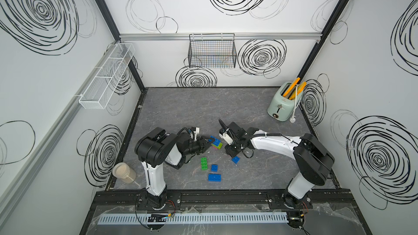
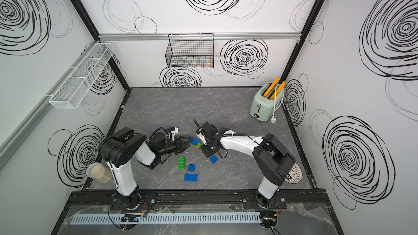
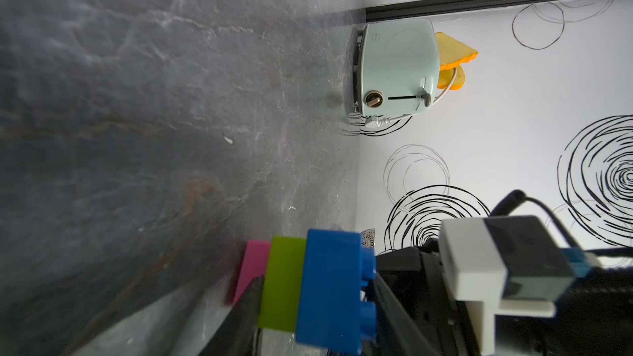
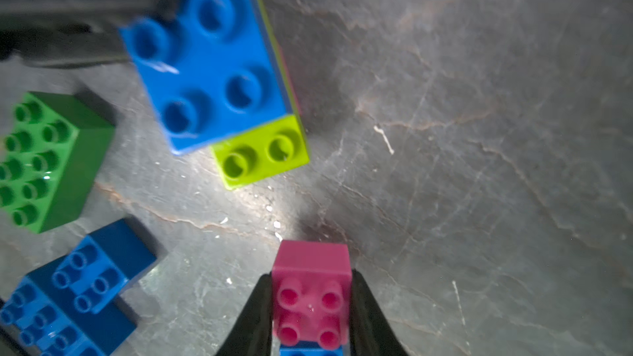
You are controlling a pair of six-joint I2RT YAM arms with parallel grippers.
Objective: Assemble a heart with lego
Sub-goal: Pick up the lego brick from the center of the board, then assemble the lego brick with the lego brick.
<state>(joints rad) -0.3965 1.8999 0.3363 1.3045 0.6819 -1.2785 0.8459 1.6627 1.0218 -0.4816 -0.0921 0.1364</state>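
Note:
My left gripper (image 3: 317, 285) is shut on a joined stack of lego (image 1: 216, 143): a blue oblong brick (image 3: 329, 289) on a lime one (image 3: 282, 282) on a pink one (image 3: 253, 261). It holds the stack just above the table's middle, with one finger on the pink side and one on the blue studs. My right gripper (image 4: 311, 275) is shut on a pink square brick (image 4: 311, 303), to the right of the stack (image 4: 212, 63); in both top views the wrist hides it. A blue square brick (image 1: 235, 159) lies beside that gripper.
A green oblong brick (image 1: 204, 162), a blue square brick (image 1: 214, 167) and a blue oblong brick (image 1: 214, 177) lie loose near the front. A mint toaster (image 1: 283, 101) stands back right and a jar (image 1: 124, 172) front left. A wire basket (image 1: 212, 51) hangs on the back wall.

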